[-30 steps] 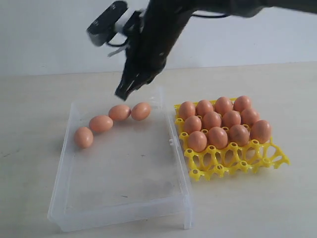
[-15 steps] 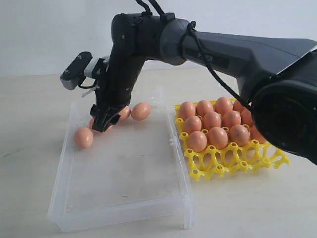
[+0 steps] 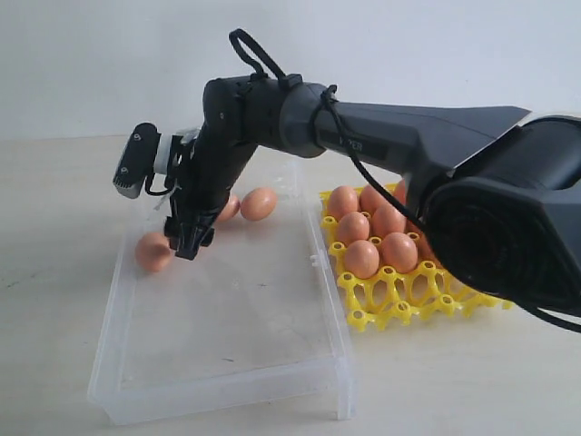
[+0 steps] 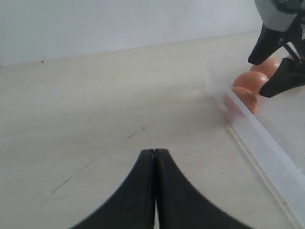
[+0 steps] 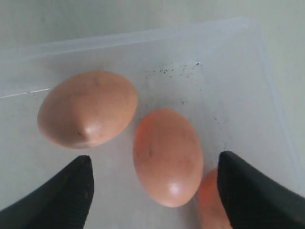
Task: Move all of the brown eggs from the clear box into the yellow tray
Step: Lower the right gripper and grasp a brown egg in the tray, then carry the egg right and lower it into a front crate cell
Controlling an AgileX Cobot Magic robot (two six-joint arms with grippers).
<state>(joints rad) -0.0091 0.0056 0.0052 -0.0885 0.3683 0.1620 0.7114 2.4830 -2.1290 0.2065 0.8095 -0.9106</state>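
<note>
right gripper (image 3: 186, 241) wide open low in the clear box (image 3: 340, 363), straddling one brown egg (image 5: 167, 157) without gripping it (neighbour egg (image 5: 88, 109) just beside), yellow tray (image 3: 399, 304) alongside the box; left gripper (image 4: 155, 151) closed, empty.

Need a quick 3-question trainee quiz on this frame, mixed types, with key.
1. In the exterior view, which row of the yellow tray is unfilled: front or back?
2. True or false: the left gripper is shut.
3. The open right gripper is poised at: A) the yellow tray B) a brown egg in the clear box C) the left gripper.
Key: 1 front; 2 true; 3 B.
</note>
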